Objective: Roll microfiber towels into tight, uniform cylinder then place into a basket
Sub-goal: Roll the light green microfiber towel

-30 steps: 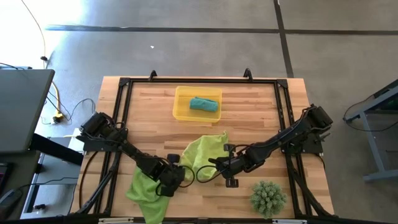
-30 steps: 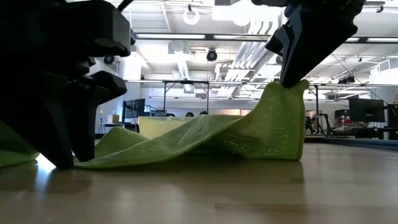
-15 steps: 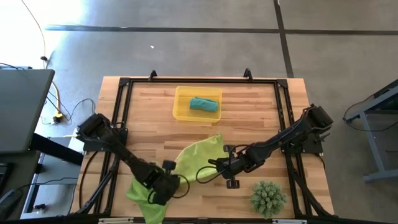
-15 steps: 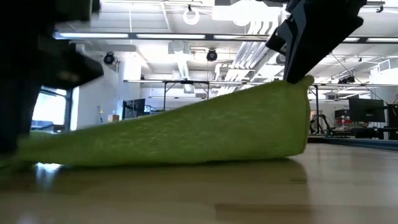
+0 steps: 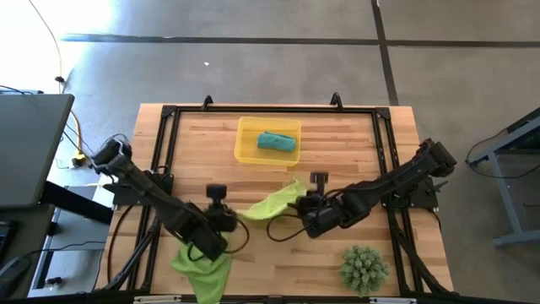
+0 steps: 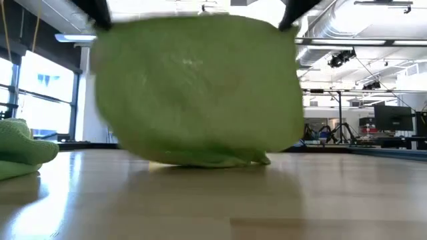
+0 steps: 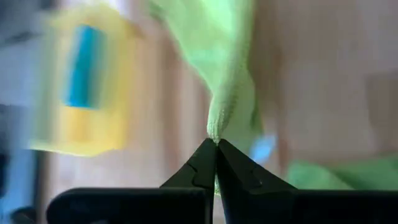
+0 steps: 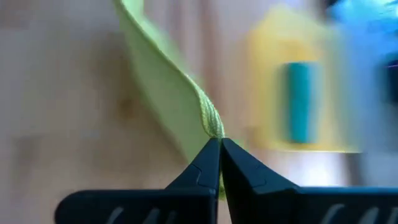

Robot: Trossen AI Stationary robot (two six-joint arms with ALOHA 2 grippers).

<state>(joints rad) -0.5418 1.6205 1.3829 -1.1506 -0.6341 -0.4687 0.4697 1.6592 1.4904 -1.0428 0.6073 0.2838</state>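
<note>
A lime-green microfiber towel [image 5: 272,203] [image 6: 193,93] hangs spread between my two grippers. My left gripper [image 5: 239,214] [image 7: 216,148] is shut on one upper corner and my right gripper [image 5: 297,209] [image 8: 219,144] on the other. A second lime-green towel [image 5: 202,265] [image 6: 20,152] lies crumpled at the near left of the table. A rolled teal towel [image 5: 278,141] lies in the yellow basket [image 5: 246,152] at the far middle. My left gripper pinches a bunched upper corner [image 7: 214,127] of the lime towel between its two fingertips, coming slanting down from the near left. The cloth hangs below it. My right gripper pinches the opposite upper corner [image 8: 212,123] between its fingertips, slanting down from the right. The towel hangs stretched between the two holds, and its lower edge [image 6: 210,161] touches the table.
A spiky green ball-shaped plant [image 5: 364,268] stands at the near right. A black frame [image 5: 270,110] runs along the table's edges. Bare wood lies between the hanging towel and the basket.
My left gripper has shut on the towel's near-left corner. Both grippers have then risen and tipped toward level. The towel, which lay on the table with only its right end raised, is lifted and hangs spread between them, its lower edge still on the wood.
</note>
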